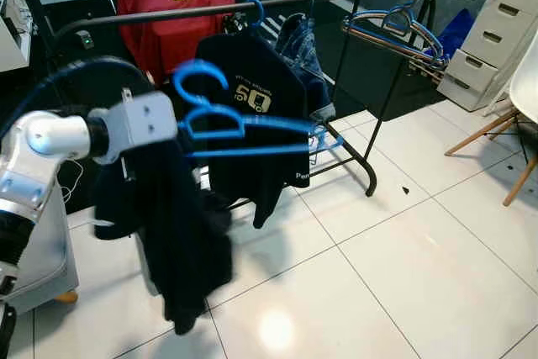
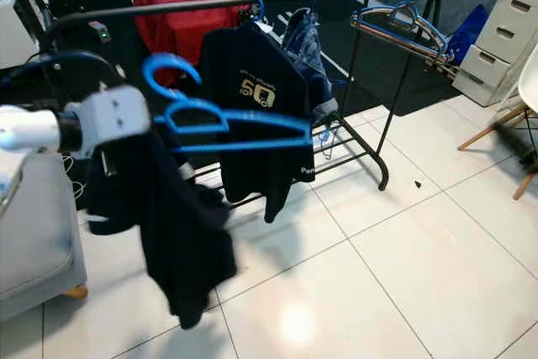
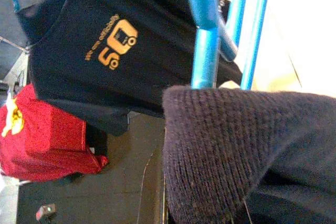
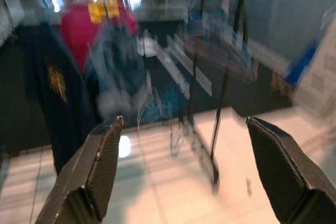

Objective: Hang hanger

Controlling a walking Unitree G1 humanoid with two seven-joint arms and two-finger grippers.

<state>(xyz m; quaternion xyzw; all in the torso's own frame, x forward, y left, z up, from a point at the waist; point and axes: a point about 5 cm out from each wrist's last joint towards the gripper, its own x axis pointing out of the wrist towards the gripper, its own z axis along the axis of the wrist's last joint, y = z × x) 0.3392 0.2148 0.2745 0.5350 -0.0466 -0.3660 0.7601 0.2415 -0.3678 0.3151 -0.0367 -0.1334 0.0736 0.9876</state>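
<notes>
— Left arm [image 1: 50, 145]?
— Silver, rounded, glossy at the joint, ending in a grey boxy wrist block [image 1: 147, 122] with two small screws or studs on its face. Black cable [image 1: 80, 69] looping in an arc over the forearm. Darker ribbed segment lower down, near the frame's left edge.
— Right gripper [image 4: 181, 171]?
— Two long black fingers [image 4: 97, 169], flat and tapering, with a fine textured, dotted surface and a lighter, worn-looking edge along each. Blurred in places.
</notes>
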